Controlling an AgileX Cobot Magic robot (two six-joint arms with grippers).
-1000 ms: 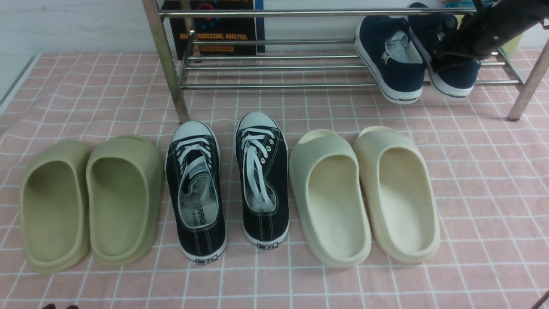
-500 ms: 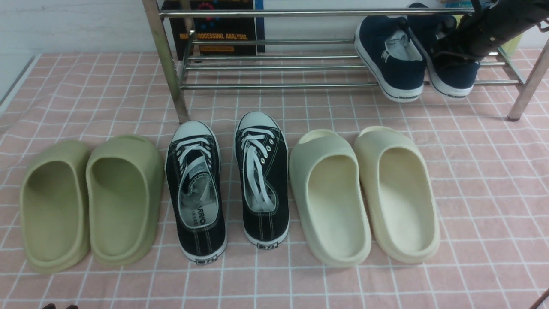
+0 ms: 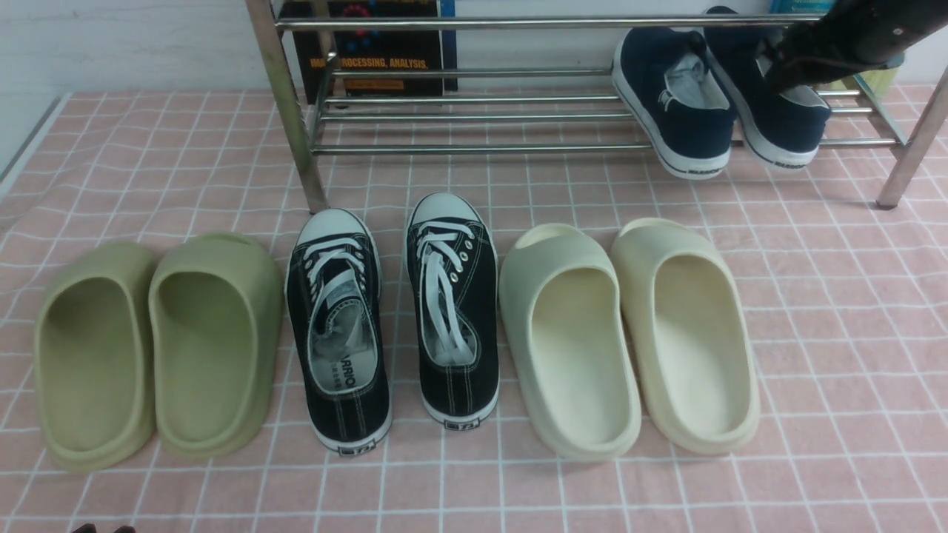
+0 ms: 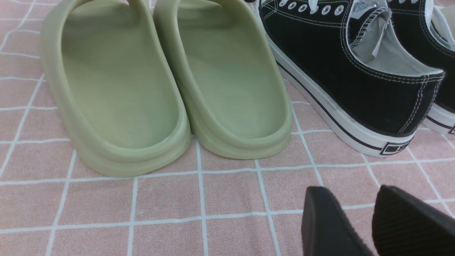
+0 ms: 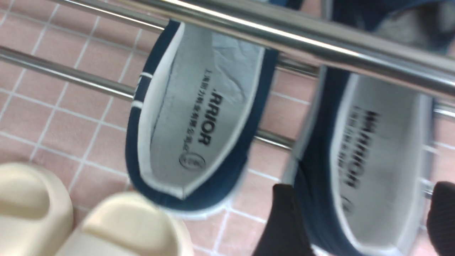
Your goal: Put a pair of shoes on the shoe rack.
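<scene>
".RRIOR" on navy shoe (image 5: 199, 117) insole; "PROCESSING, ANALYSIS" on poster (image 3: 370, 52).

Shoes: two navy slip-ons (image 3: 678, 104) (image 3: 781, 118), white soles, grey lining, heels tilted down over the front tube.
Rack: chrome tubes (image 3: 481, 115), shoes at its right end.
Place: right shoe lies between the right gripper's fingers (image 5: 284, 217).

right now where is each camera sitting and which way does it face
Front: between the arms, facing forward at the shoe rack; only the right arm shows.
Left wrist: low over the cloth, facing green slippers; left gripper in view.
Right wrist: above the rack, looking down on the navy shoes; right gripper straddles one.
Front and right wrist share the navy shoes.
</scene>
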